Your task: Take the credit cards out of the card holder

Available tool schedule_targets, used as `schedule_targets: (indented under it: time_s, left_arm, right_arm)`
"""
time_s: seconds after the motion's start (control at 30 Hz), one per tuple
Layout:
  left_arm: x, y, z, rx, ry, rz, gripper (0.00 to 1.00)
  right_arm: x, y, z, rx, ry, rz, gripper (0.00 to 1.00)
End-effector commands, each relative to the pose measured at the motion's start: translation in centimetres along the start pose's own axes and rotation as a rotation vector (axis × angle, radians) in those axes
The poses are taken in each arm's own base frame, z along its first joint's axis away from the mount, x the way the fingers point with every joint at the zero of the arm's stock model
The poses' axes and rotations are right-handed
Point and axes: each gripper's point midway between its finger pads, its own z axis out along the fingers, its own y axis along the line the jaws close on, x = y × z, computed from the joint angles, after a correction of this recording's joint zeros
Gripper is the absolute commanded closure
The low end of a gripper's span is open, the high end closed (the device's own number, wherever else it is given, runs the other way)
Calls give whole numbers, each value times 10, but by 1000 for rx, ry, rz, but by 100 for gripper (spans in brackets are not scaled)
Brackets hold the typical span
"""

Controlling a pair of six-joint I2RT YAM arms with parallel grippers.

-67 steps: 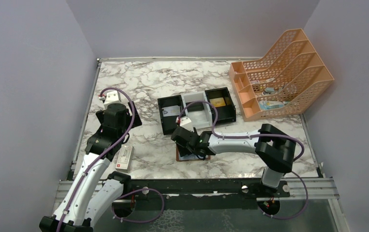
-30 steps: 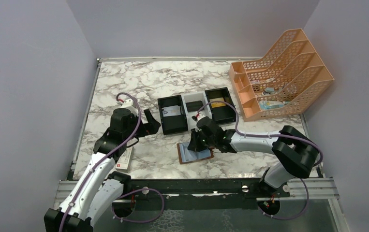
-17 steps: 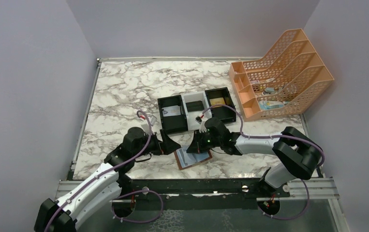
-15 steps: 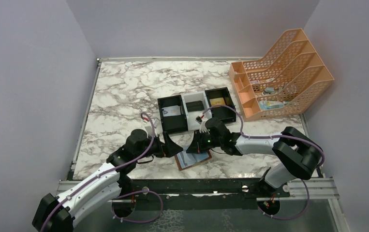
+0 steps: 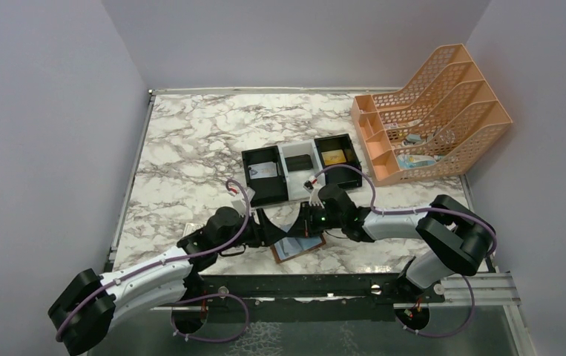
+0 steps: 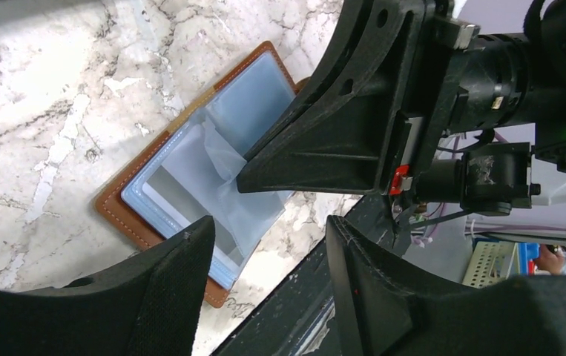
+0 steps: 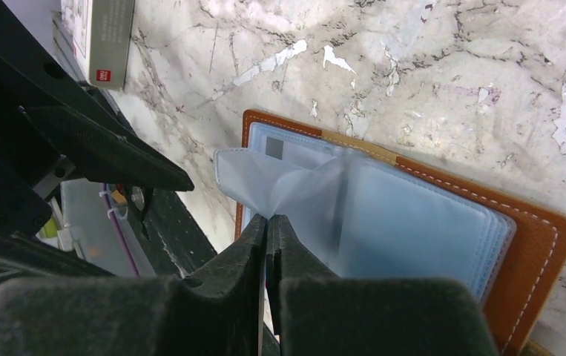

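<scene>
**tinker_42:** ok, where's the card holder (image 5: 300, 248)? I can barely spot it under all those arms.

**yam_fan:** It's flat on the marble tabletop (image 5: 191, 148) near the front edge, a little in front of the black-and-white tray (image 5: 261, 153). It lies open, brown leather down and pale blue pockets facing up. Both arms reach in right over it.

**tinker_42:** and the right claw (image 7: 267, 219)?

**yam_fan:** Pressed together, pinching one clear plastic sleeve (image 7: 287, 185) of the holder. The sleeve is held raised off the stack, so it tents up. The other pockets lie flat.

**tinker_42:** left one?

**yam_fan:** The left claw (image 6: 265, 226) is spread, with nothing gripped between its fingers. It hangs over the holder's outer end, facing the right claw's fingers, close to them but apart. Can't tell from the wrist view whether it touches the leather.

**tinker_42:** any credit cards (image 7: 280, 144) showing?

**yam_fan:** One is tucked into the pocket under the raised sleeve, pale with a small grey square near its corner. A pale card (image 5: 263, 170) lies in the tray's left compartment and a gold-yellow card (image 5: 332, 157) in the right one. There's also a long white box (image 7: 105, 37) with a red mark off to the left of the holder, and an orange file rack (image 5: 435, 111) at the far right corner.
</scene>
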Motion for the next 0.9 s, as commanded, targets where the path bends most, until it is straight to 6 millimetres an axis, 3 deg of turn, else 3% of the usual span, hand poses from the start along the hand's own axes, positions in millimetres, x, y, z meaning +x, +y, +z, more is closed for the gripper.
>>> schedule_targets:
  time_s: [0.0, 0.2, 0.43, 0.87]
  left_arm:
    - [12, 14, 2, -29, -3, -34, 42]
    - [19, 15, 3, -39, 5, -7, 43]
    - [21, -2, 13, 14, 33, 38, 46]
    - [30, -3, 33, 15, 78, 82, 52]
  right_arm:
    - [-3, 7, -1, -50, -15, 12, 96]
    - [0, 7, -1, -55, -11, 22, 96]
    - [2, 10, -1, -71, -1, 35, 96]
    - [1, 13, -2, -80, 3, 38, 95]
